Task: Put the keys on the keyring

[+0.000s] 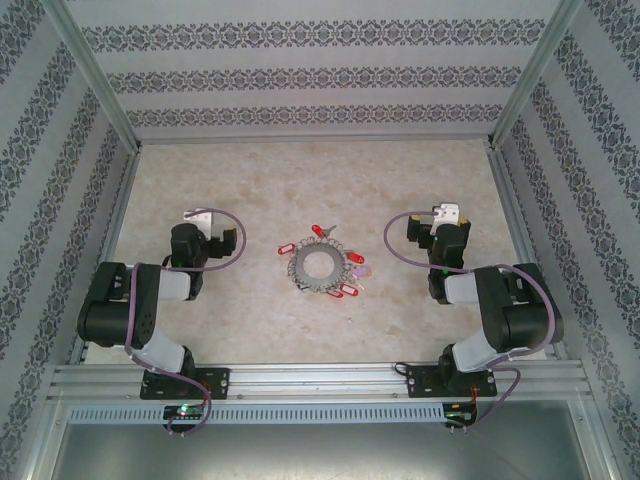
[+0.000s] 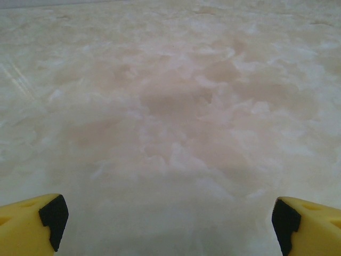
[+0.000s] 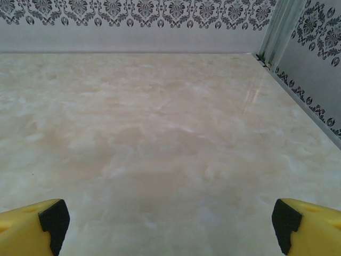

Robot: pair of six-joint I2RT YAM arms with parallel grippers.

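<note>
We see the thin grey metal keyring (image 1: 322, 249) lying flat near the middle of the pale marbled counter (image 1: 250, 170), about halfway between the two arms. The small silver-grey metal keys (image 1: 343, 287), some with red or pink-purple plastic tags, fan out close around it like a collar. From above we cannot tell whether any key is already threaded on the ring or merely lies against it. We judge the central spot is deliberate, since either arm can reach the cluster without crossing the other.

The left end effector (image 2: 168, 221) hangs low over bare counter, its yellow fingers with black pads spread as wide as they go and holding nothing. The right end effector (image 3: 168, 224) is the same, fully spread and empty above bare counter. Both point towards the far side, well apart from the keys and off to either flank, which reads to us as a waiting posture with no step of the task begun.

Room is generous. The counter between each end effector and the cluster is bare, so a sideways approach inward meets nothing. The limits are the grey patterned walls (image 1: 300, 75) on three sides, the metal corner post (image 3: 277, 32) near the right arm, and the aluminium rail (image 1: 320, 380) at the near edge. The keys lie tightly packed, so we expect singling one out to be the awkward part.
</note>
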